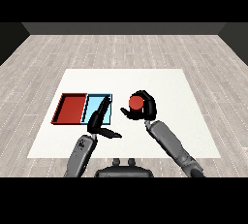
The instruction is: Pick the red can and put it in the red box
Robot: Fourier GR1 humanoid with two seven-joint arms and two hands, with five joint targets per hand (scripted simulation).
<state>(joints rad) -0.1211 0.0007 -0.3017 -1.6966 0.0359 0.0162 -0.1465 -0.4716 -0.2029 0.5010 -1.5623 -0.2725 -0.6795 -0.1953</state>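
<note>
The red can (136, 103) is near the middle of the white table, to the right of the trays, with its round red top showing. My right hand (147, 106) curls round it, fingers over its far side and thumb at its left. The red tray (71, 108) lies at the left of the table with nothing in it. My left hand (98, 120) is open, its straight fingers reaching over the right part of the light blue tray (93, 103), thumb pointing right.
The light blue tray lies directly right of the red tray, between it and the can. The white table (169, 87) extends behind and to the right of the can; grey wooden floor surrounds it.
</note>
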